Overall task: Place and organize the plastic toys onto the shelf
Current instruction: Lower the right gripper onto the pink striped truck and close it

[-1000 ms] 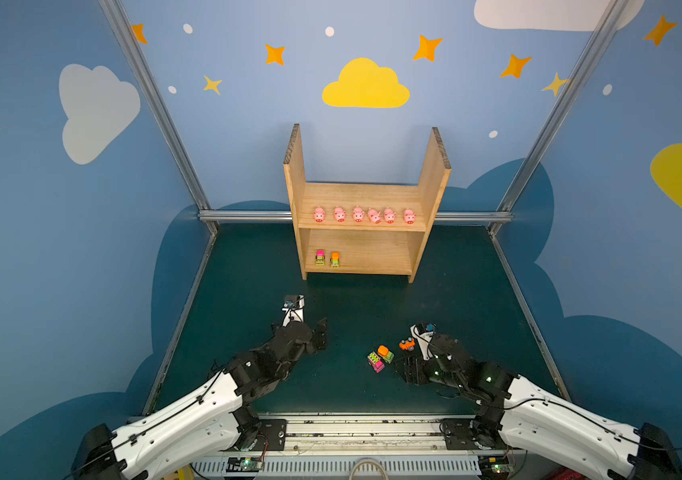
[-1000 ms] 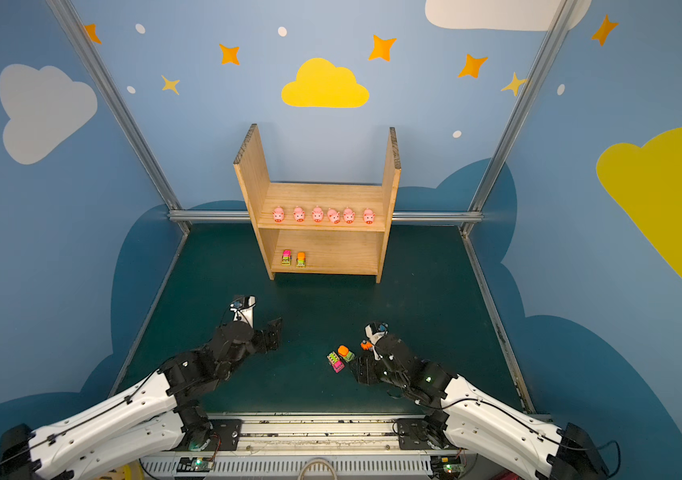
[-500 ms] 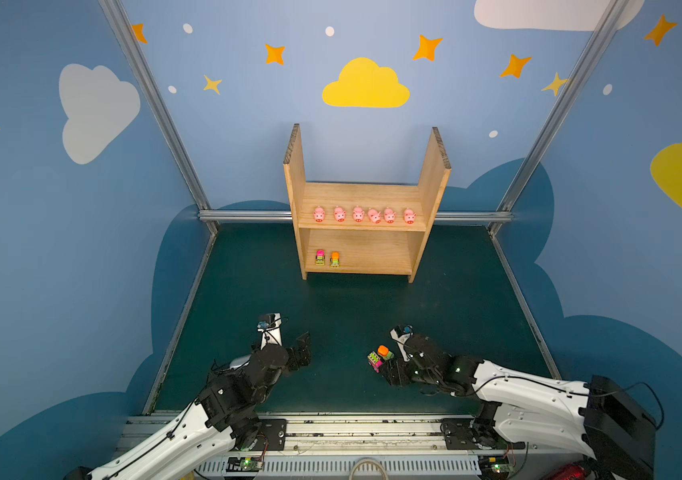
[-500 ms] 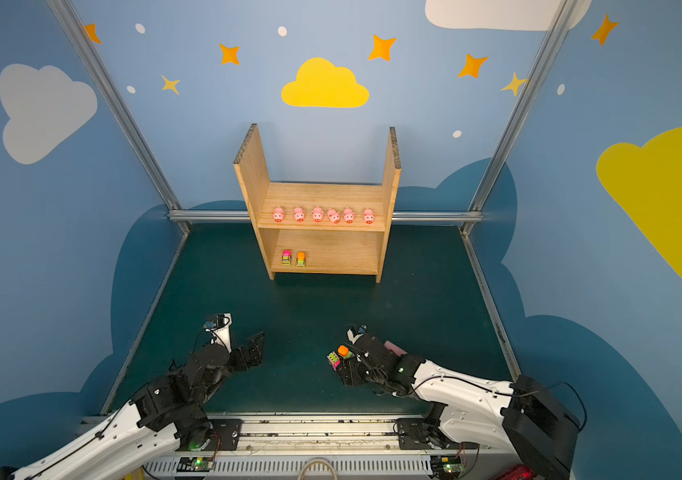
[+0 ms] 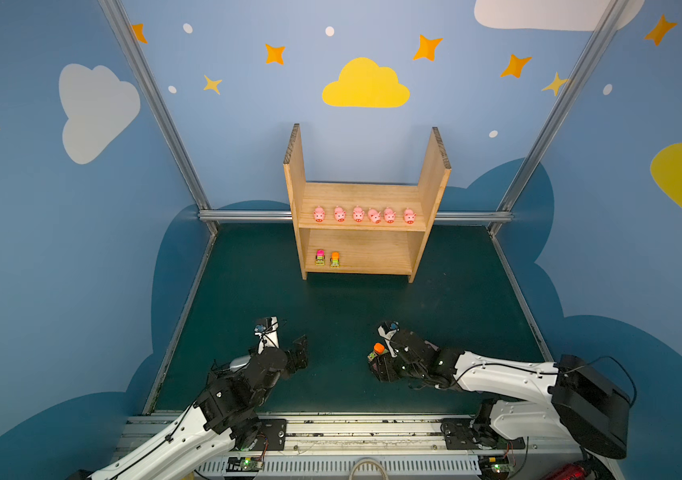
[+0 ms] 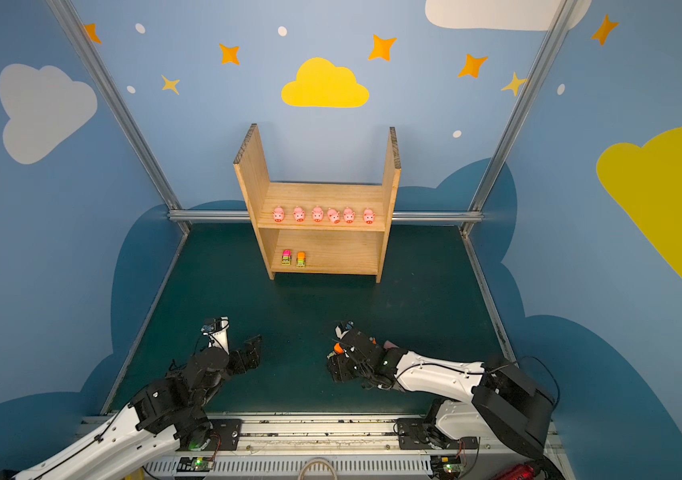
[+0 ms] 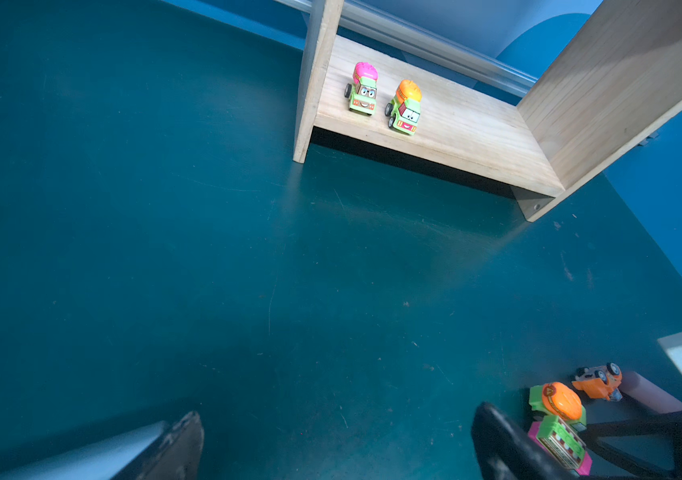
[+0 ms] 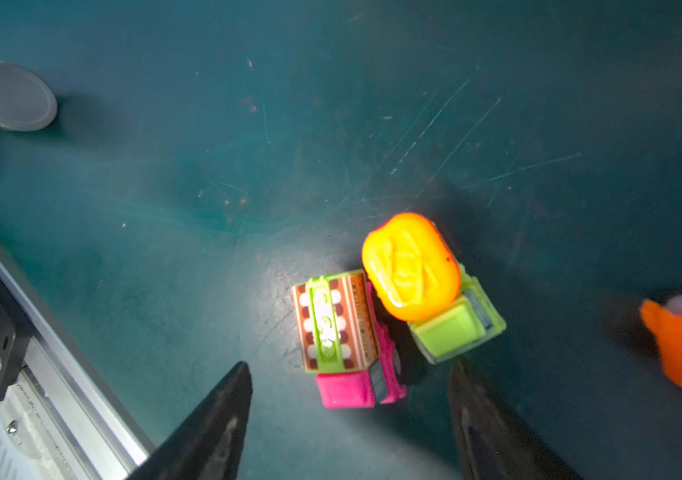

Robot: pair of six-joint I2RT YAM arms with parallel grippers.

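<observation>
Jaws of the right gripper point(image 8: 347, 419) stood spread about the pink truck point(image 8: 343, 332); closing squarely on it alone, clear of the adjacent orange-drum mixer truck point(image 8: 426, 286), seemed wisest.

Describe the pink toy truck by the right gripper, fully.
The pink toy truck is glossy plastic: pink cab and chassis, a brown-and-white patterned cargo box with a lime-green band on top. It stands upright on the teal mat, close beside the lime mixer truck with the orange drum. The open right gripper straddles its cab end without touching.
</observation>
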